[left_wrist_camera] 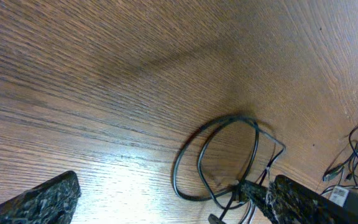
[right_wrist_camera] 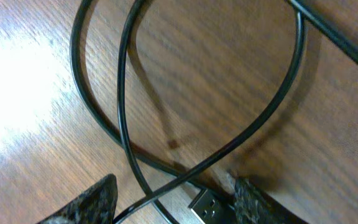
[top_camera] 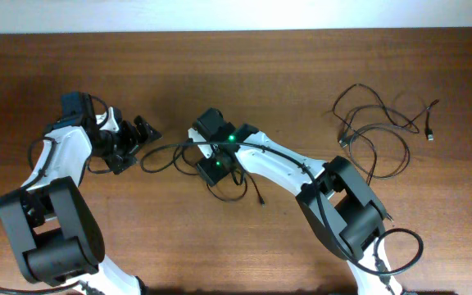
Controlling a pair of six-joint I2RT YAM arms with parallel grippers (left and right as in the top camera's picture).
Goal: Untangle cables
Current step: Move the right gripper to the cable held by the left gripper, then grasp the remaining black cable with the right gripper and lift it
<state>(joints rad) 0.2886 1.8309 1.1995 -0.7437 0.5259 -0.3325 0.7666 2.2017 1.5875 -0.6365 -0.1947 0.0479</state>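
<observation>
A thin black cable (top_camera: 166, 149) lies looped on the wooden table at the centre. My right gripper (top_camera: 213, 161) hovers low over its loops. In the right wrist view the fingers (right_wrist_camera: 166, 208) are open, with two crossing strands (right_wrist_camera: 166, 180) and a USB plug (right_wrist_camera: 207, 205) between them. My left gripper (top_camera: 136, 144) is open and empty just left of this cable. The left wrist view shows the loops (left_wrist_camera: 229, 155) ahead of the open fingers (left_wrist_camera: 166, 208). A second tangle of thin cables (top_camera: 375, 131) lies at the right.
The table's far edge (top_camera: 236, 31) runs along the top of the overhead view. The right arm's body (top_camera: 342, 197) stretches across the lower middle. The second tangle also shows in the left wrist view (left_wrist_camera: 353, 155).
</observation>
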